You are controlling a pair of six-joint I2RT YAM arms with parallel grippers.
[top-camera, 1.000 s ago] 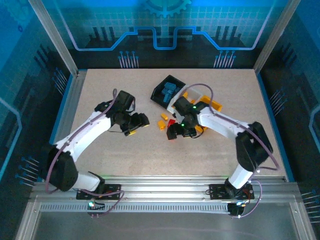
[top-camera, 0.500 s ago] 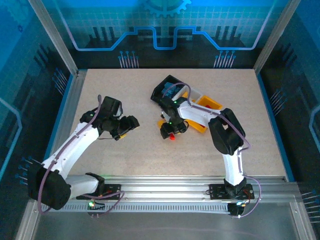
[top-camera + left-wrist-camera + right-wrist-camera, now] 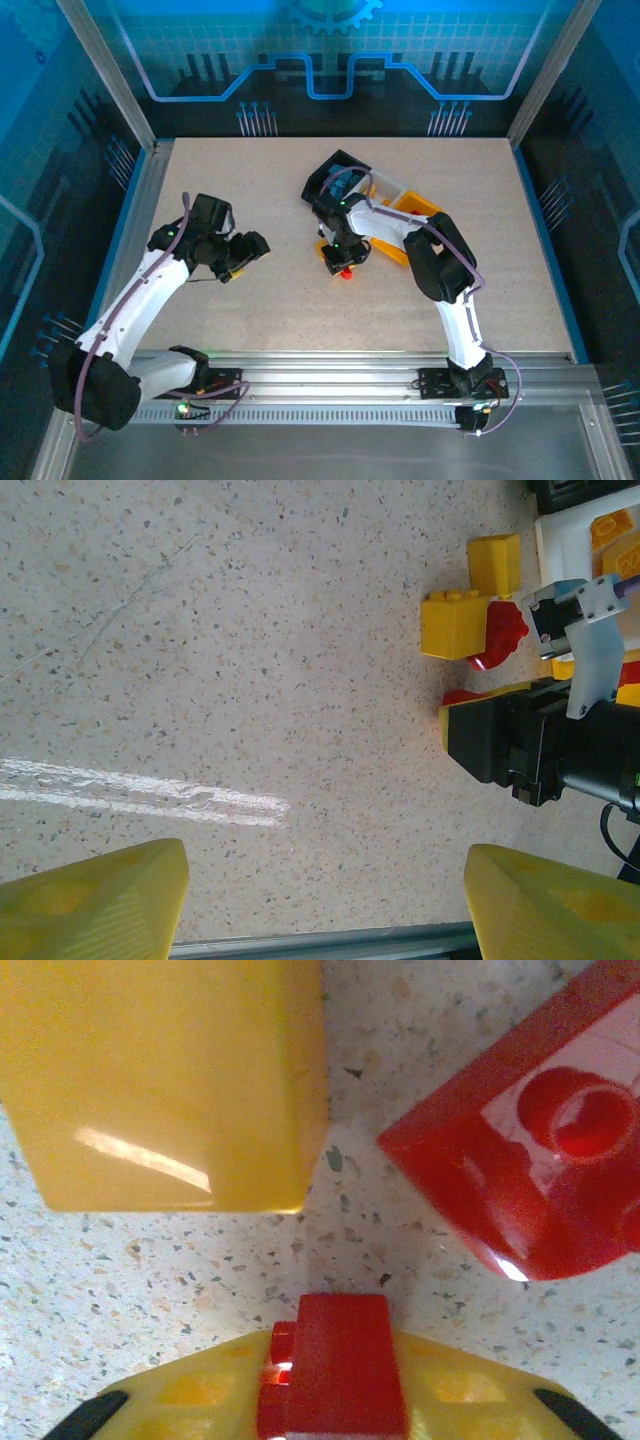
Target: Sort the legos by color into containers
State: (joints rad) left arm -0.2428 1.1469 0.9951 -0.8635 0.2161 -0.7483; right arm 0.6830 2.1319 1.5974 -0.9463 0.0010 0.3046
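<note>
My right tool is pinched on a small red plastic brick at the speckled surface beside the joined black, white and yellow-orange plastic bins, my left tool wide and empty, with blue bricks in the black one and loose yellow bricks and a second red brick left to sort.

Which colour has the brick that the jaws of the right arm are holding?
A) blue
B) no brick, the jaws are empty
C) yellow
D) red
D: the right wrist view shows a red brick clamped between the right arm's jaws.
</note>
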